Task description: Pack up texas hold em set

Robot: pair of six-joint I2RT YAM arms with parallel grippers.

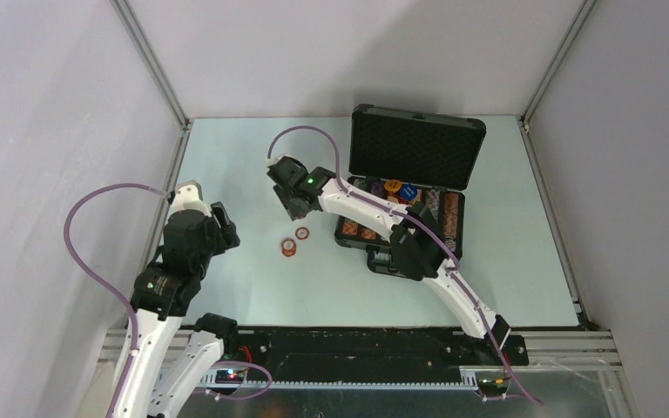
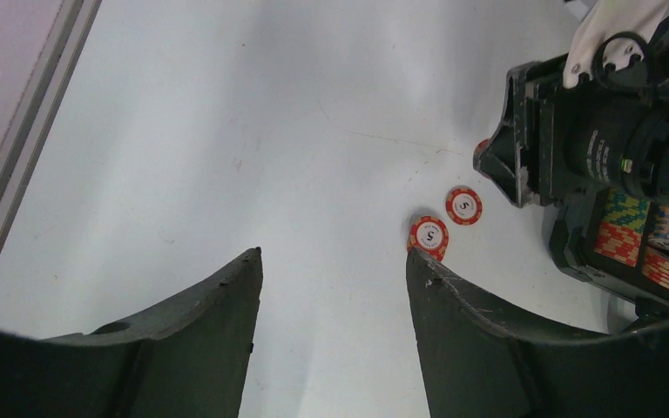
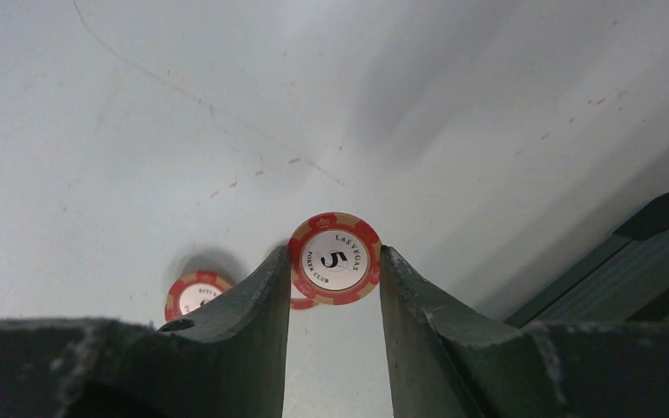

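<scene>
**Table** (image 1: 253, 174): flat, pale grey-green surface. Fine scratches and small dark specks show in both wrist views. Metal rails (image 1: 172, 165) run along its left and right edges.

**Items resting directly on the table:**

1. Black case (image 1: 418, 148): stands at the right rear, with its lid raised upright at the far side.
2. Far chip (image 1: 301, 232): red and white, round, lying flat left of the case, near the table's middle. It is marked "5".
3. Near chip (image 1: 289, 248): same type, just beside the far chip on the near-left side, not touching it. A red edge showing beneath it suggests a stack; the count cannot be told.
</scene>
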